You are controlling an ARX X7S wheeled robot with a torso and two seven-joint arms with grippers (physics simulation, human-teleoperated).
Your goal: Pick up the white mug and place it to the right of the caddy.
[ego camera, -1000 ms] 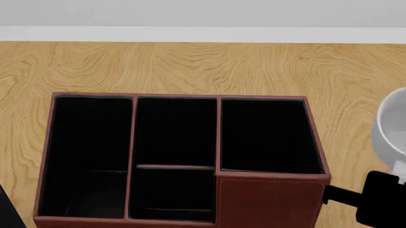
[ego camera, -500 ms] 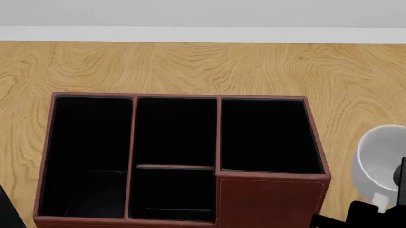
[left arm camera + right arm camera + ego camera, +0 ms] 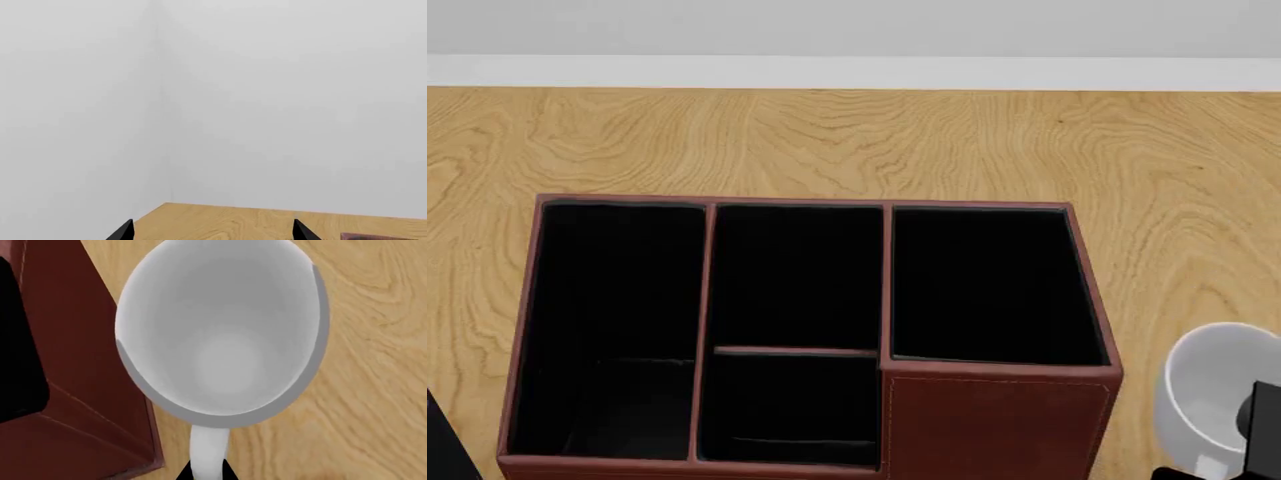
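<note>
The caddy (image 3: 1001,420), a large reddish-brown box with black compartments, fills the middle of the head view. The white mug (image 3: 1214,390) is upright just right of the caddy's front right corner, at the frame's lower right. My right gripper (image 3: 207,475) is shut on the white mug's handle (image 3: 208,450); the mug (image 3: 220,340) is seen from above, close beside the caddy's wall (image 3: 73,350). Whether the mug rests on the table cannot be told. My left gripper (image 3: 210,232) is open and empty, pointing level toward the table's far left corner, out of the head view.
The wooden table (image 3: 827,140) stretches behind the caddy to a white wall. A black object's corner (image 3: 438,445) shows at the lower left of the head view. The left wrist view shows the table corner (image 3: 220,220) and plain walls.
The white mug has moved left and toward the camera in my right gripper, from the right edge to beside the caddy's front right corner. The caddy has not moved.
</note>
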